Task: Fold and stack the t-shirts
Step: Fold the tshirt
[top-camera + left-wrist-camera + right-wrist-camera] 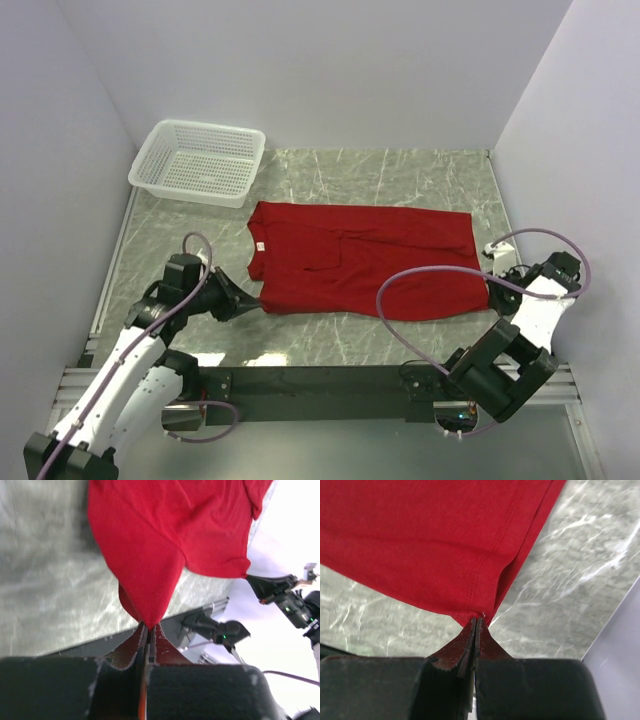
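Observation:
A red t-shirt (365,260) lies folded lengthwise across the middle of the marble table, collar to the left. My left gripper (256,297) is shut on its near left corner; in the left wrist view the cloth (165,535) rises from the pinched tip of that gripper (148,626). My right gripper (489,292) is shut on the near right hem corner; in the right wrist view the hemmed cloth (430,540) runs into the closed tip of that gripper (477,621). Both corners sit low over the table.
A white plastic mesh basket (197,161) stands at the back left. Grey walls close in the table on three sides. The metal rail (330,380) with the arm bases runs along the near edge. Bare marble (400,175) shows behind the shirt.

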### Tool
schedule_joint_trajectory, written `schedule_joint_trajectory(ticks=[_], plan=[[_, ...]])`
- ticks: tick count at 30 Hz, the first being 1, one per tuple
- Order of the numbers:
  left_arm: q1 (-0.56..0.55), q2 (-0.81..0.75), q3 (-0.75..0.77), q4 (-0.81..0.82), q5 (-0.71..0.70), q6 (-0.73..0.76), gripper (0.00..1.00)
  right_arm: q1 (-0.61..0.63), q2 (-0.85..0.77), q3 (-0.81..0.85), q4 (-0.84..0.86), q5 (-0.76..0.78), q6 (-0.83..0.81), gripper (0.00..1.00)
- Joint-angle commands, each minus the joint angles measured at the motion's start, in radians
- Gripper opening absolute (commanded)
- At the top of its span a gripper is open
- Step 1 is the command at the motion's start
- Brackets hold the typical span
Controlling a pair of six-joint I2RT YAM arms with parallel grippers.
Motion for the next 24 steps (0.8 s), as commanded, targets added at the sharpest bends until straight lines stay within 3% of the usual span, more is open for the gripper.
schedule_joint_trajectory(ticks=[1, 7, 15, 24], plan=[[-0.003, -0.057, -0.011, -0.083, 0.062, -0.048, 0.01, -0.02, -0.037, -0.013, -0.053, 0.016, -0.098, 0.0], [-0.003, -0.098, -0.046, -0.152, 0.084, -0.062, 0.01, -0.089, -0.033, -0.004, -0.097, 0.021, -0.157, 0.0], [-0.003, -0.043, -0.054, -0.109, 0.09, -0.077, 0.01, -0.129, 0.015, 0.028, -0.113, -0.008, -0.173, 0.0], [-0.003, 0.191, 0.099, 0.065, 0.004, -0.085, 0.01, -0.064, 0.148, 0.091, 0.021, -0.077, 0.054, 0.0]])
